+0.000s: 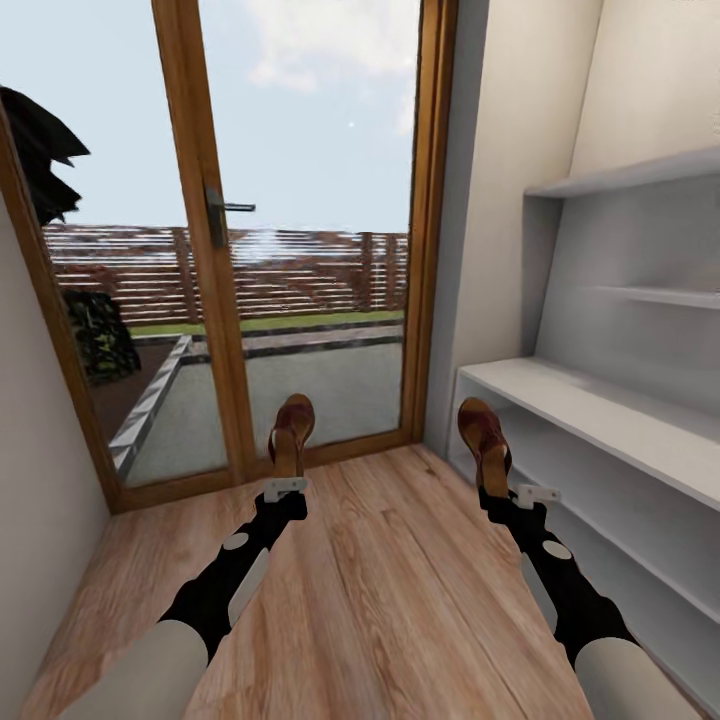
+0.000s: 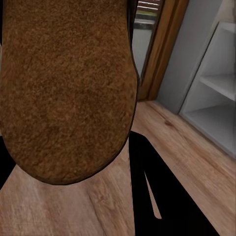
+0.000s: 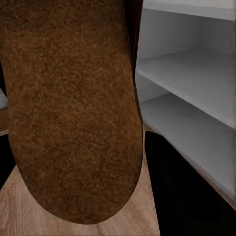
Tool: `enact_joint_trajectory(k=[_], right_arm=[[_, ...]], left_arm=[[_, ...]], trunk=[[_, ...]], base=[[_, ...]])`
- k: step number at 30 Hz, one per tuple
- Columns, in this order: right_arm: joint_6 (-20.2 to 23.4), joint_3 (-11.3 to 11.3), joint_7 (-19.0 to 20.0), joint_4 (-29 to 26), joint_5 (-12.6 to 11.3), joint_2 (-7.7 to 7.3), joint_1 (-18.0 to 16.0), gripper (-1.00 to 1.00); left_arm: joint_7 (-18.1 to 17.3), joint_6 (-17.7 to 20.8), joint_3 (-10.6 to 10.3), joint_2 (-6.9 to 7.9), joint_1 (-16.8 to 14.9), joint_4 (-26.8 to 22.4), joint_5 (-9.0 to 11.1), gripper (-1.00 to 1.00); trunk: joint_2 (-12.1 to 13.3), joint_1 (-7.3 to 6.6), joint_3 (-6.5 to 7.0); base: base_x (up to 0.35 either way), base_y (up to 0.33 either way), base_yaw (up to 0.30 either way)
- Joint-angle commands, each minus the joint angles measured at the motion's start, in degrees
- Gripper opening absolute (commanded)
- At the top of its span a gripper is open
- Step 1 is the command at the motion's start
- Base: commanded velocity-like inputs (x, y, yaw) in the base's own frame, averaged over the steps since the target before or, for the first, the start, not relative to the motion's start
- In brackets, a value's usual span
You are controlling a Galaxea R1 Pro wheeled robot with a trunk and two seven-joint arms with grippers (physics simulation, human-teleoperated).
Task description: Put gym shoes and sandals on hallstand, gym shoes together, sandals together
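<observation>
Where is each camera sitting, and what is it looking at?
Head view: sits on the robot's head, looking forward and down at the glass door, corridor floor and hallstand; both arms show, the left gripper and right gripper each holding a sandal.
Left wrist view: sits by the left gripper, looking along it at the left sandal, floor beyond.
Right wrist view: sits by the right gripper, looking at the right sandal and the hallstand's shelves.
Shared: the hallstand appears in all three views.

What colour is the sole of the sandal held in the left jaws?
Brown, with a speckled, suede-like texture; the sandal sole shows best in the left wrist view.
</observation>
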Motion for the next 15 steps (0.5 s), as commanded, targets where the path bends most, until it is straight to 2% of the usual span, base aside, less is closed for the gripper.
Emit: enact_joint_trajectory(k=[1,15], right_arm=[[-0.2,0.0,0.2,0.0,-0.4,0.01,0.0,-1.00],[-0.2,0.0,0.2,0.0,-0.4,0.02,-0.1,-1.00]], left_arm=[[-0.1,-0.2,-0.1,0.01,0.0,0.0,0.4,-1.00],[-0.1,-0.2,-0.1,0.05,0.0,0.0,0.3,-1.00]], trunk=[[0.0,0.01,-0.06],[0.0,0.01,-0.06]], base=[[0.286,0.206,-0.261],[0.282,0.214,-0.263]])
